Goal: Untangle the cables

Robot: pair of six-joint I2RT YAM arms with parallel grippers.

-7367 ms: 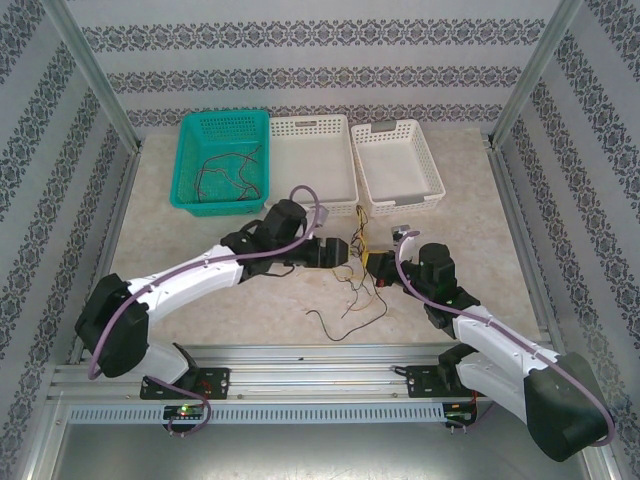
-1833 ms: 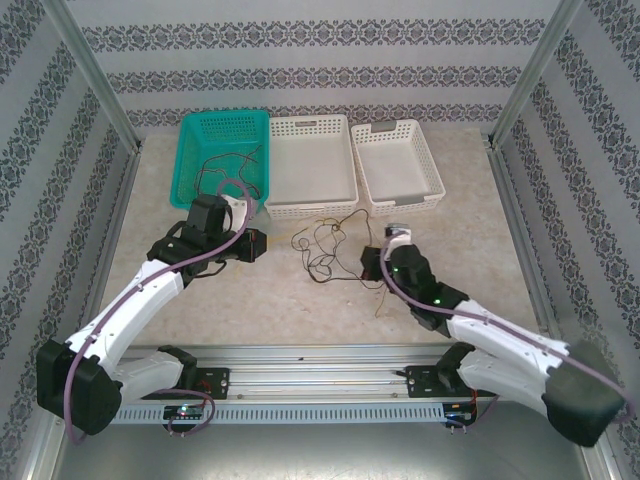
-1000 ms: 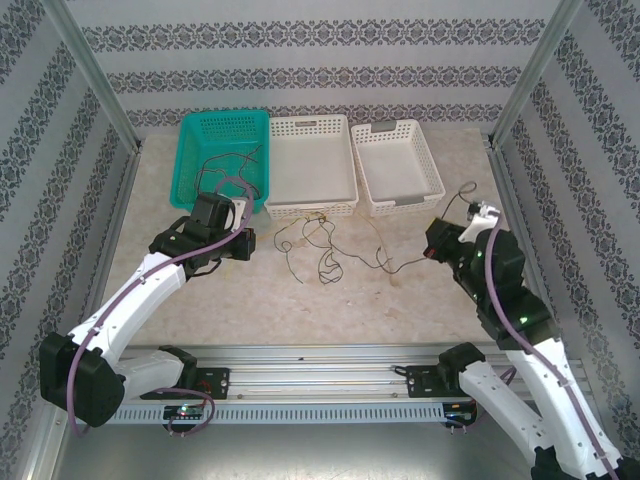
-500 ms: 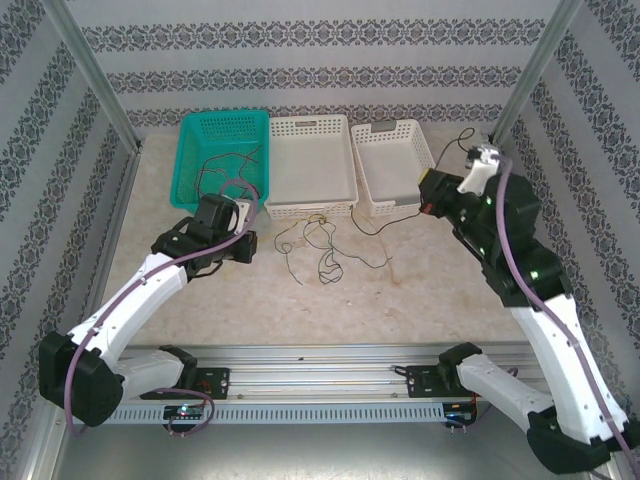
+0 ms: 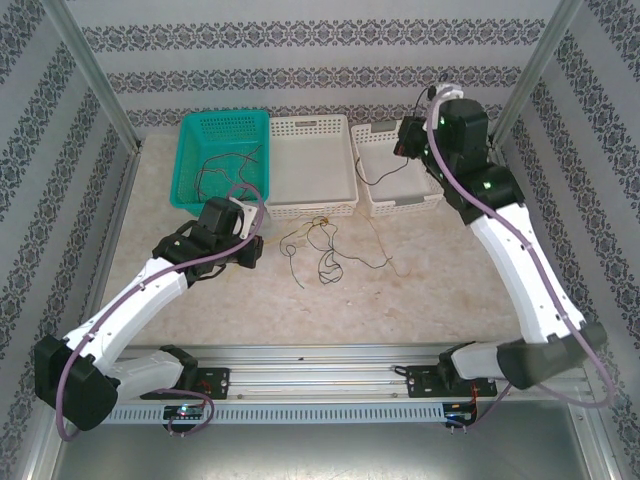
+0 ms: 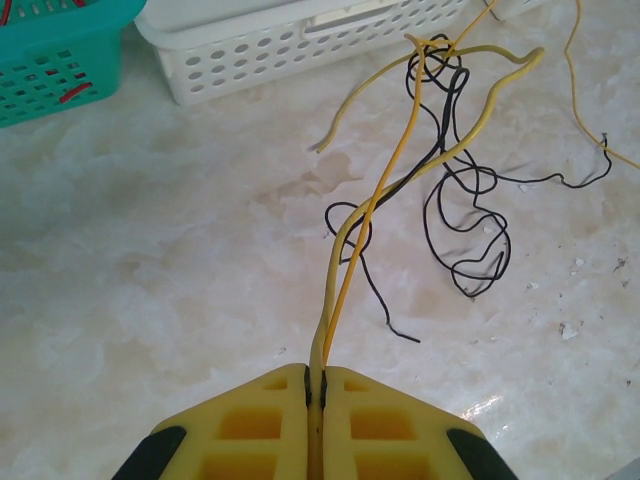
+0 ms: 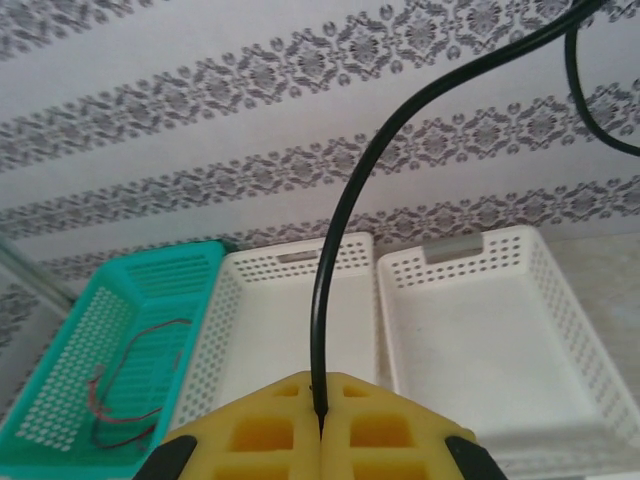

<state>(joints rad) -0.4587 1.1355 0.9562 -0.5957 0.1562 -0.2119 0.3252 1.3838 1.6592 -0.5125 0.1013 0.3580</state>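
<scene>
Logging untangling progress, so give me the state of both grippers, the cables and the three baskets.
Left gripper: shut on yellow cables.
Right gripper: shut on black cable, raised.
Yellow cables: pinched, knotted with dark wires on table.
Black cable: lifted, drooping over right white basket.
Teal basket: holds reddish wires.
Middle white basket: empty.
Right white basket: under the black cable.

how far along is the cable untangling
Done: a few reddish wires lie in the teal basket. In hand: right gripper shut on a black cable, lifted high; left gripper pinching yellow cables. Left: the yellow-and-black tangle on the table.
</scene>
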